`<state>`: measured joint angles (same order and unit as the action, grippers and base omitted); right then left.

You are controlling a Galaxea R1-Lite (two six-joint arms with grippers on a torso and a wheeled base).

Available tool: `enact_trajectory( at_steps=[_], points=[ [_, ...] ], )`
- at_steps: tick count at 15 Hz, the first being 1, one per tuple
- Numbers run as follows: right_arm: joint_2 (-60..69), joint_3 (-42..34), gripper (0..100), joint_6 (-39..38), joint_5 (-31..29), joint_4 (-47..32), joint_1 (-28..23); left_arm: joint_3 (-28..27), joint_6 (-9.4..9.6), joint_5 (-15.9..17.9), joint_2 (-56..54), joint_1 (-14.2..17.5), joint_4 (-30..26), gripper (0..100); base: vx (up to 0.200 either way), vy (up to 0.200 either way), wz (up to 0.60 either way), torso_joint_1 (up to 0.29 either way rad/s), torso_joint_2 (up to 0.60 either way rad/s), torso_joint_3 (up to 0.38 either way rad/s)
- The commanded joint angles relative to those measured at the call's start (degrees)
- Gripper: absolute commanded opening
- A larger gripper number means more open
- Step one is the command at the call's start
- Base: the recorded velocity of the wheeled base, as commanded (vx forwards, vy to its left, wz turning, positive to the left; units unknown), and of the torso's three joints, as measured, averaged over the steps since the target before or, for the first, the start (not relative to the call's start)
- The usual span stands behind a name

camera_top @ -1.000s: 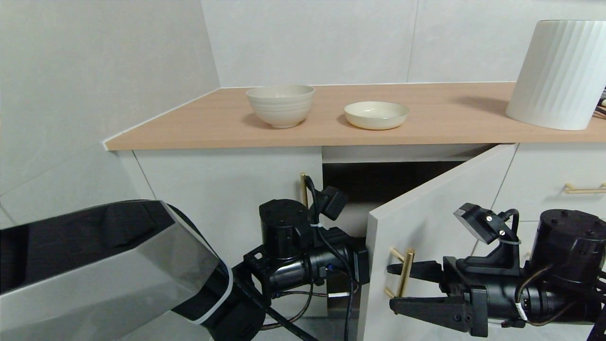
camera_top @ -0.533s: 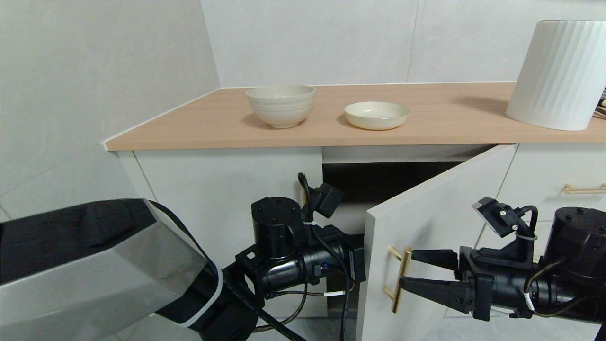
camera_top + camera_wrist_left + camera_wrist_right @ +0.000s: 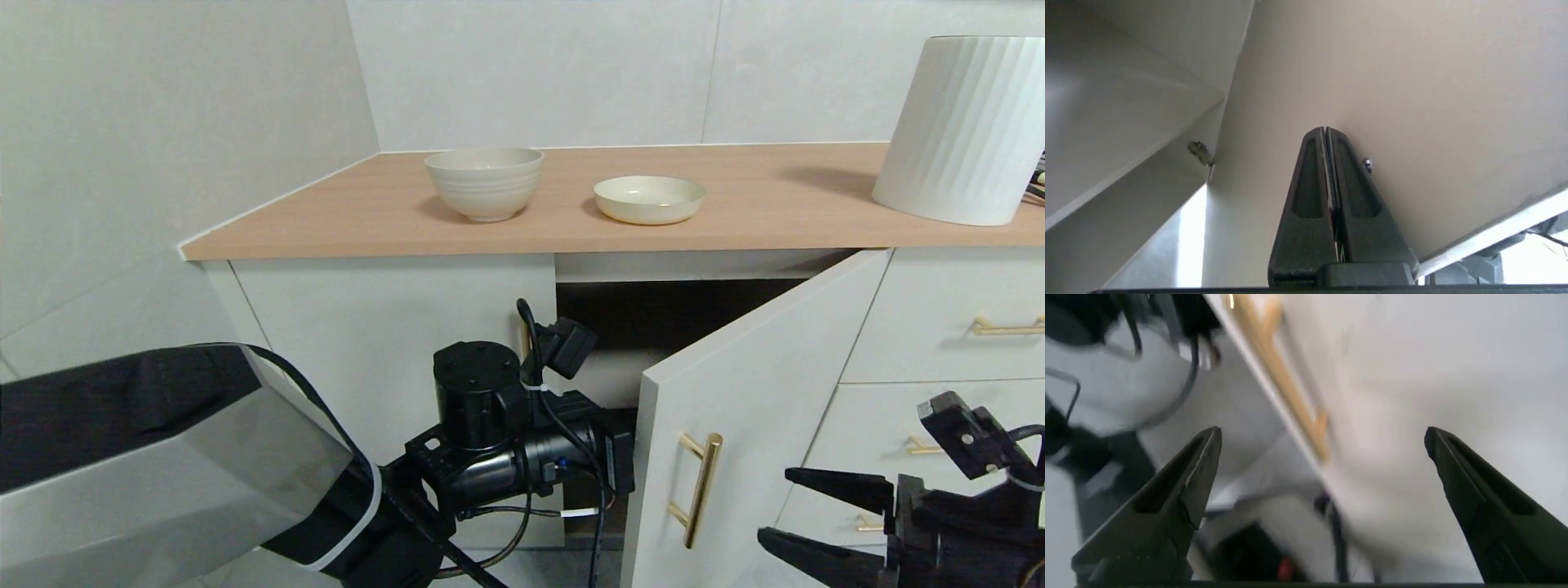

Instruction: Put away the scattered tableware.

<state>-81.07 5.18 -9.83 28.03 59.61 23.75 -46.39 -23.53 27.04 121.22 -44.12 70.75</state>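
- Progress, my read: early. The cabinet door (image 3: 735,384) stands part open with a dark compartment behind it. I see no tableware stowed.
- Ribbed bowl (image 3: 484,181): upright on the bench (image 3: 326,224), toward its left end, ungrasped.
- Shallow dish (image 3: 649,198): on the bench to the right of the bowl and apart from it, above the open compartment.
- Left to do: lift both pieces and put them inside. The door probably needs to swing wider first.
- Left pincer (image 3: 1325,135): fingers pressed together with nothing between them, low in the cabinet gap. It sits close to a flat panel I take for the door's inner side.
- Brass handle (image 3: 698,488): free, nothing gripping it.
- Right pincer (image 3: 774,505): spread wide and empty, low down, near the handle on its right.
- In the way: the door leaf sits between my right arm and the opening. Both arms are well below bench level.
- Drawers (image 3: 939,327) with brass pulls sit right of the door.
- Tall white ribbed container (image 3: 963,131): at the bench's right end, well apart from the dish.
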Motion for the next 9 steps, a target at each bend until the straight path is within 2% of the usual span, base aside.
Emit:
enact_trajectory(
  at_steps=[1,4,7,9],
  points=[
    [7.5,0.4,100,0.2,-0.1,-3.5,0.2,0.2,-0.03,-0.1,-0.1,-0.2,0.0,0,0.000,0.000,0.00,0.000,0.00,0.000],
    [7.8,0.6,100,0.2,0.0,-3.8,0.2,-0.6,-0.03,0.0,0.2,-0.3,-0.5,0,-0.200,0.000,0.00,0.002,0.00,0.006],
    [7.6,0.6,100,0.2,0.0,-3.8,0.3,-4.9,-0.03,0.0,1.9,-0.3,-3.5,0,-0.200,0.000,0.00,0.004,0.00,0.001],
    [7.2,0.6,100,0.2,0.0,-3.8,0.3,-12.0,-0.03,0.0,4.5,-0.3,-9.3,0,0.000,0.000,0.00,0.000,0.00,0.000]
  ],
)
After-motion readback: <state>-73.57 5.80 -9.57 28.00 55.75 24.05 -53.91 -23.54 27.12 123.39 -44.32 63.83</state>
